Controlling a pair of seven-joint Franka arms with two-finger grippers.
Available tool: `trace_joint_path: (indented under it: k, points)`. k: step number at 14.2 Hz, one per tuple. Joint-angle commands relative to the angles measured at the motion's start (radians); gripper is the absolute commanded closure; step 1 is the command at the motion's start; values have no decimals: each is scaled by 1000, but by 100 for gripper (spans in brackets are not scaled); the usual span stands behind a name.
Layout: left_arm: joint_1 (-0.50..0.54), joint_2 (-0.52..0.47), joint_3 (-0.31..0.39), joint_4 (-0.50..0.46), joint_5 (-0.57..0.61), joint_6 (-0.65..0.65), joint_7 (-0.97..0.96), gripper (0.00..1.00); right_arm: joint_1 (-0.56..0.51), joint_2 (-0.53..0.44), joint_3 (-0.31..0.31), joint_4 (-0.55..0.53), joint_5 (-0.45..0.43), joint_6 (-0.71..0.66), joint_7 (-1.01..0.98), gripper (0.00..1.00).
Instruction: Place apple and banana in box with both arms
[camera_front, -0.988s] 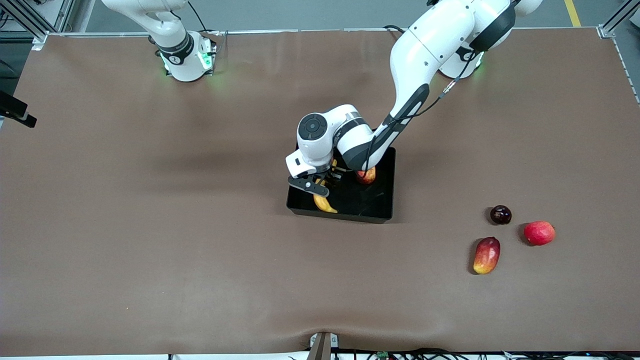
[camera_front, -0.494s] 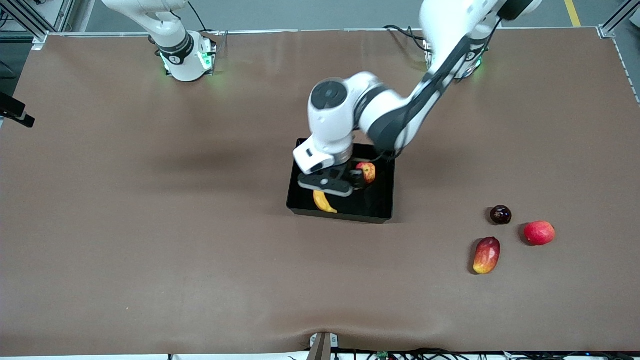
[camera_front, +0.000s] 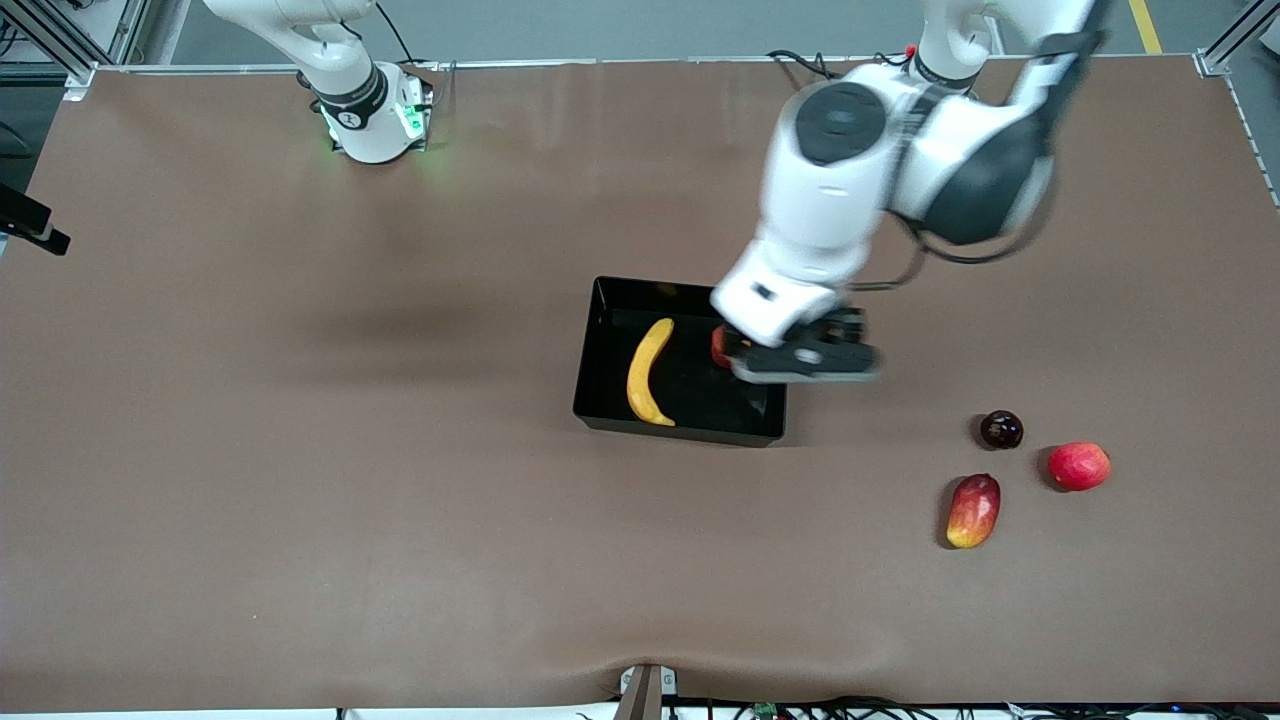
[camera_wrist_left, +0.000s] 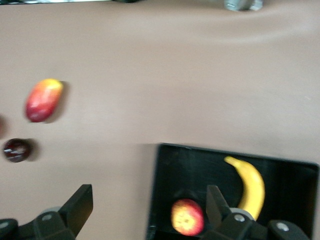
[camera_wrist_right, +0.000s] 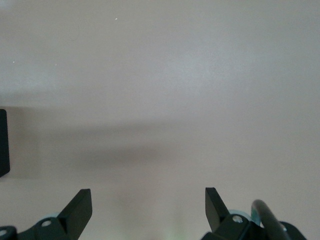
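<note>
The black box (camera_front: 600, 300) sits mid-table. The yellow banana (camera_front: 648, 372) lies flat in it, toward the right arm's end. Beside it in the box is the red apple (camera_front: 719, 345), mostly hidden by the left hand in the front view. The left wrist view shows the apple (camera_wrist_left: 187, 217), the banana (camera_wrist_left: 251, 186) and the box's wall (camera_wrist_left: 165, 165). My left gripper (camera_front: 805, 360) (camera_wrist_left: 149, 200) hangs open and empty over the box's edge toward the left arm's end. My right gripper (camera_wrist_right: 148, 200) waits open over bare table.
Three loose fruits lie toward the left arm's end, nearer the front camera than the box: an oblong red-and-yellow fruit (camera_front: 973, 510), a pinkish-red round fruit (camera_front: 1078, 466) and a dark round fruit (camera_front: 1001, 429). The right arm's base (camera_front: 370, 110) stands at the table's back edge.
The left gripper has opened off the banana, risen and swung toward the left arm's end. The banana now lies uncovered in the box. The right gripper has not moved.
</note>
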Motion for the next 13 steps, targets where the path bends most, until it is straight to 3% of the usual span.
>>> trace_joint_path:
  k: [1,4,13]
  points:
    - [97,-77,-2,-34,-41,-77,86,0,-11,-5,9,7,-1,-7,-3,0]
    - [222,-125,-8,-37,-112,-131,179,0,-6,-6,14,8,-3,-7,-8,0]
    - [338,-258,2,-85,-179,-212,404,0,3,-6,17,8,-7,-7,-12,0]
